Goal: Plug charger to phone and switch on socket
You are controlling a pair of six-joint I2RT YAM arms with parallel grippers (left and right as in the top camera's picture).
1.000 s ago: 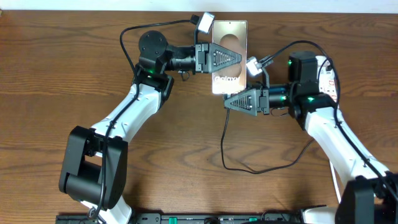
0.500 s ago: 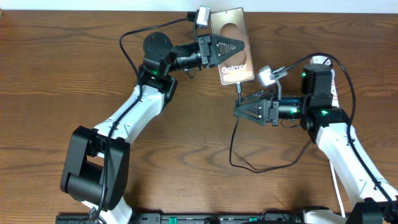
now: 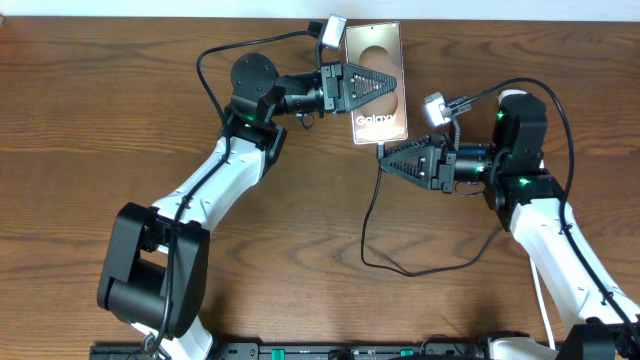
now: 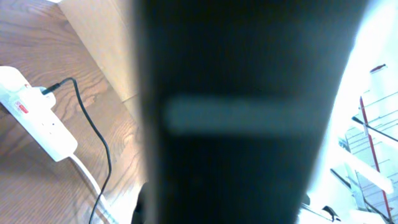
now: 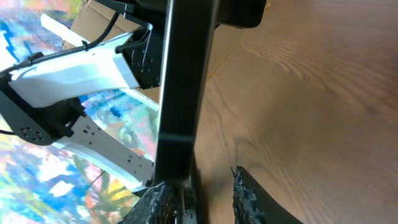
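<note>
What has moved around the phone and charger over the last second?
The left gripper nudged the phone slightly up-frame and rightward in the overhead view, tilting it and then straightening it. The right gripper shifted right, dipped, and rose back to the phone's lower edge; the charger end followed it. Unchanged: the left gripper's hold on the phone, and the charger's slack looped on the table.

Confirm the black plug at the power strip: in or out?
In. The left wrist view shows the black plug seated in the side of the white socket.
</note>
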